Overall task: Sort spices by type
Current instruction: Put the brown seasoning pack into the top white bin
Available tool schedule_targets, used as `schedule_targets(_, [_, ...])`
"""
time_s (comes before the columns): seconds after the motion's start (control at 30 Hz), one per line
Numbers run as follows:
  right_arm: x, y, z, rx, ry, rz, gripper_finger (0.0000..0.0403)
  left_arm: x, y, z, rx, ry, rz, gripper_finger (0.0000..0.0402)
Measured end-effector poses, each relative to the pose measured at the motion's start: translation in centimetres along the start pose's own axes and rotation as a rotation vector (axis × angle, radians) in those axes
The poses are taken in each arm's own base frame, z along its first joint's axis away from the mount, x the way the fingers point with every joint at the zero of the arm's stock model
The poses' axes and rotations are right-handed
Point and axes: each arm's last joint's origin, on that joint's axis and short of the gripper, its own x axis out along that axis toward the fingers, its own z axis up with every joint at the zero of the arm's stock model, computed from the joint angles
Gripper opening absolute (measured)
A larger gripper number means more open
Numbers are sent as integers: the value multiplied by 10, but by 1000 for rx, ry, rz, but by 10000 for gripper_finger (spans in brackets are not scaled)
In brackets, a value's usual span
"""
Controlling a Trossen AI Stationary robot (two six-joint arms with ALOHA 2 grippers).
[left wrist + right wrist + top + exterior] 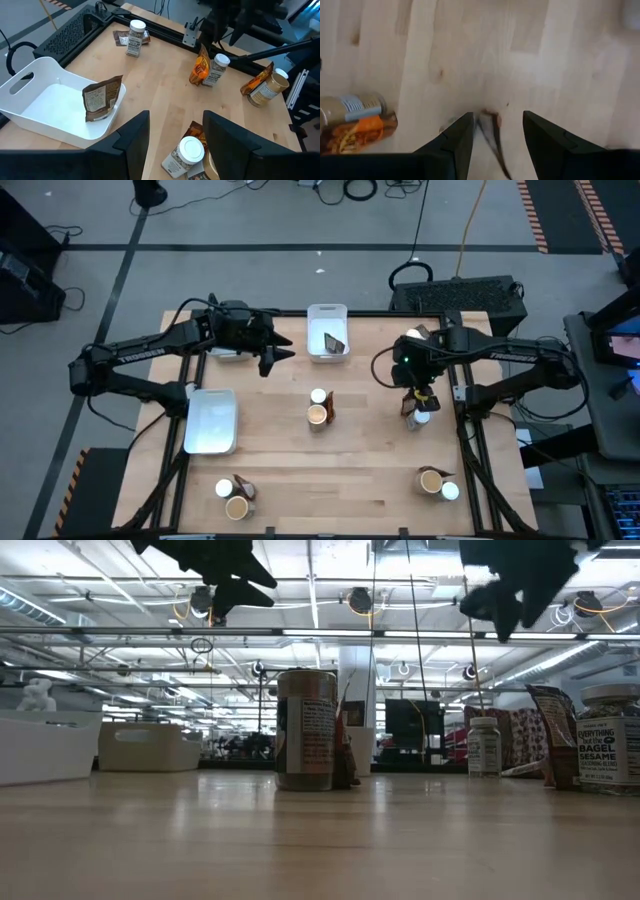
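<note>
Both grippers raised and empty — spices unsorted on the table.

We see the left gripper [283, 356] beside the white plastic tray [327, 315] holding one dark brown packet [334, 343], fingers parted; right gripper [420, 394] parted above a white-topped jar [421, 418] — nothing gripped.

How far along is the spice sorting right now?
Barely started: one brown packet sits in the far tray. The near-left tray looks empty. Left gripper is open, holding nothing; right gripper hovers over a cluster. Centre jar and front clusters remain unsorted.
</note>
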Motion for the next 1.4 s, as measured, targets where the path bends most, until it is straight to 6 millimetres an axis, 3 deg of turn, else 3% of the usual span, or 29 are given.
schedule_targets(0.37, [44, -4, -21, -20, 121, 3, 155, 0, 0, 0, -2, 2, 1, 189])
schedule_targets(1.0, [87, -8, -37, -39, 123, -26, 155, 0, 0, 0, -8, 3, 1, 189])
schedule_targets(1.4, [98, -8, -44, -33, 130, -20, 154, 0, 0, 0, -8, 3, 1, 189])
